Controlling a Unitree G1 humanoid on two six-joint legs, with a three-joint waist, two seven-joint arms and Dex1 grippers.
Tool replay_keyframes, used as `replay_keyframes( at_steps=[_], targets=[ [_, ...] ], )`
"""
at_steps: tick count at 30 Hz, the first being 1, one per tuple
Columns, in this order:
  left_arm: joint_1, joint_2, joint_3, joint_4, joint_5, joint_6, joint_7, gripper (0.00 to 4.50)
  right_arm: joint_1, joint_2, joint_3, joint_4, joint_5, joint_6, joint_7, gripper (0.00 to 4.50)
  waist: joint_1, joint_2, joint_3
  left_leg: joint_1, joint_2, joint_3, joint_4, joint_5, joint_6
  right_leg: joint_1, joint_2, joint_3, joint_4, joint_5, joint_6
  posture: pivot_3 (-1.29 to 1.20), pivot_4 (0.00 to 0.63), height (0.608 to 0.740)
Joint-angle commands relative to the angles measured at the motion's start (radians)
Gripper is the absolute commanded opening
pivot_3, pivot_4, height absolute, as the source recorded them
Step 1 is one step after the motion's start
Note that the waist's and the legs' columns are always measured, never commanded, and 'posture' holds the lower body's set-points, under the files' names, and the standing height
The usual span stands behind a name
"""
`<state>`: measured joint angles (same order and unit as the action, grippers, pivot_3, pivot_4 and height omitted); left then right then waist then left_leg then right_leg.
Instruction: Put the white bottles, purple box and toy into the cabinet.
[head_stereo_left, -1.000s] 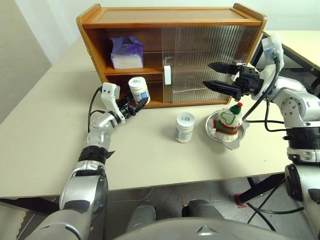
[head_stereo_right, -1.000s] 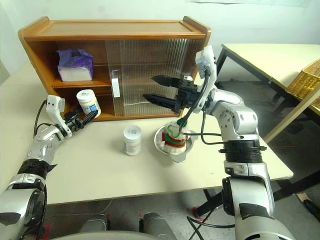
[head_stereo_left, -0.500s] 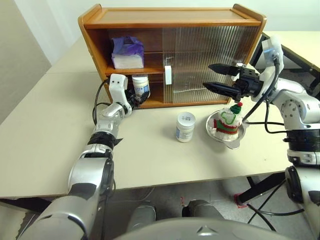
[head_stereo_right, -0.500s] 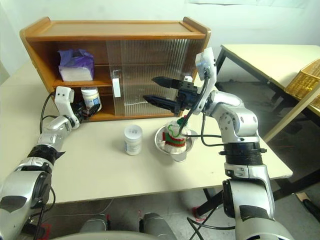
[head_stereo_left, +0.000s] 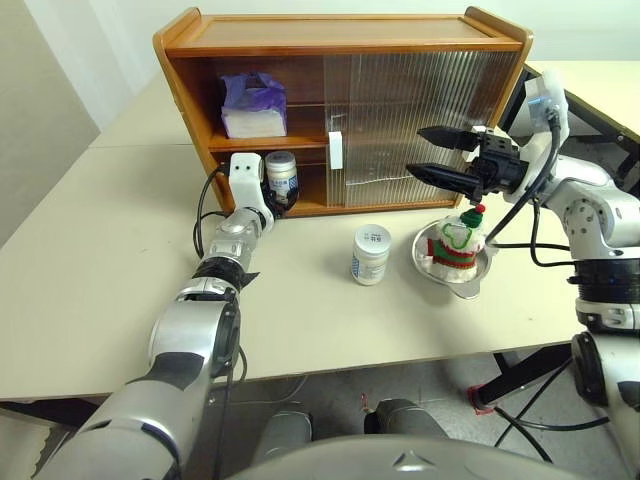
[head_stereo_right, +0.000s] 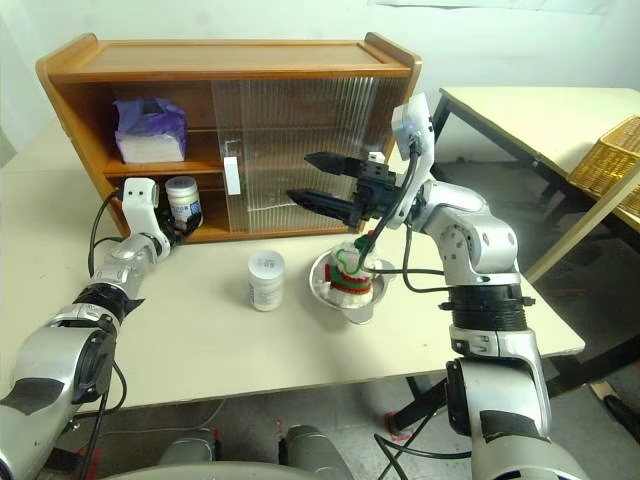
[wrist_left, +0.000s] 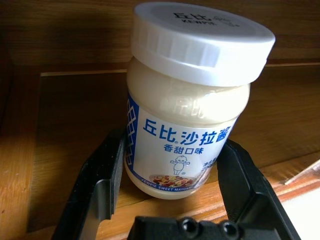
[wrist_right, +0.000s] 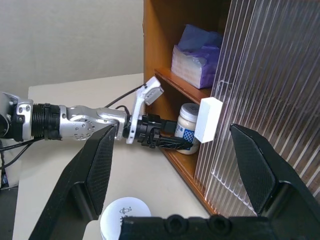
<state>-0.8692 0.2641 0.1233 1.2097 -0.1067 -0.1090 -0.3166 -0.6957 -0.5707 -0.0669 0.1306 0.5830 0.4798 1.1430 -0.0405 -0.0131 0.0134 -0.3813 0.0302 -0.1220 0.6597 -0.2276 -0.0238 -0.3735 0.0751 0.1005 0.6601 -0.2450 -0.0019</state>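
The left hand (wrist_left: 165, 210) grips one white bottle (wrist_left: 192, 100), both fingers against its sides, with the bottle at the open left end of the cabinet (head_stereo_left: 340, 45), on the lower shelf (wrist_left: 65, 150). Whether its base rests fully on the board cannot be told. The purple box (head_stereo_left: 252, 104) sits on the upper shelf, directly above it. The second white bottle (head_stereo_left: 370, 254) stands on the worktop (head_stereo_left: 90, 260) just in front of the cabinet, and the toy (head_stereo_left: 458, 240) sits in a metal bowl (head_stereo_left: 452, 270) beside that bottle. The right hand (head_stereo_left: 440, 153) hangs open and empty before the ribbed door panel (head_stereo_left: 410, 120).

Risks: released too near the shelf lip, the bottle may tip out. A finger may drag it on withdrawal. The door's white handle (head_stereo_left: 335, 150) stands close beside the bottle.

The worktop is pale beige and matte. Plain light walls stand behind the cabinet, and a wicker basket (head_stereo_right: 610, 165) lies well off to its right.
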Motion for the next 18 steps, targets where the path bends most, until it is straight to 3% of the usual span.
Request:
replay_keyframes(
  at_steps=[1,9,10,12,18],
  targets=[
    [-0.036,-0.014,-0.001,0.032,0.026,-0.021,0.024,3.04,0.0,-0.01,-0.015,-0.012,0.008,0.011,-0.003,4.5,-0.001,0.0,0.0,0.0,0.0,0.0,0.0,0.0,0.0,0.0,0.0,0.0,0.0,0.0,0.0,-0.12,0.0,0.74],
    [-0.051,-0.023,0.016,0.059,0.036,-0.026,0.049,3.04,-0.003,-0.014,-0.016,-0.011,0.006,0.009,-0.002,4.5,-0.009,0.0,0.0,0.0,0.0,0.0,0.0,0.0,0.001,0.0,0.0,0.0,0.0,0.0,0.0,-0.13,0.0,0.74],
    [-0.051,-0.023,0.015,0.06,0.04,-0.027,0.048,3.79,-0.003,-0.014,-0.015,-0.01,0.006,0.008,-0.002,4.5,-0.009,0.0,0.0,0.0,0.0,0.0,0.0,0.0,0.001,0.0,0.0,0.0,0.0,0.0,0.0,-0.13,0.0,0.74],
    [-0.05,-0.023,0.016,0.061,0.044,-0.032,0.046,4.42,-0.005,-0.013,-0.015,-0.008,0.005,0.007,-0.002,4.5,-0.01,0.0,0.0,0.0,0.0,0.0,0.0,0.0,0.001,0.0,0.0,0.0,0.0,0.0,0.0,-0.12,0.0,0.74],
    [-0.037,-0.033,0.051,0.045,0.005,-0.066,-0.006,4.47,-0.012,-0.009,-0.011,0.001,0.002,0.002,0.002,4.5,-0.01,0.0,0.0,0.0,-0.001,0.0,0.0,0.0,0.001,0.0,0.0,0.0,0.0,0.0,0.0,-0.11,0.0,0.74]
  ],
)
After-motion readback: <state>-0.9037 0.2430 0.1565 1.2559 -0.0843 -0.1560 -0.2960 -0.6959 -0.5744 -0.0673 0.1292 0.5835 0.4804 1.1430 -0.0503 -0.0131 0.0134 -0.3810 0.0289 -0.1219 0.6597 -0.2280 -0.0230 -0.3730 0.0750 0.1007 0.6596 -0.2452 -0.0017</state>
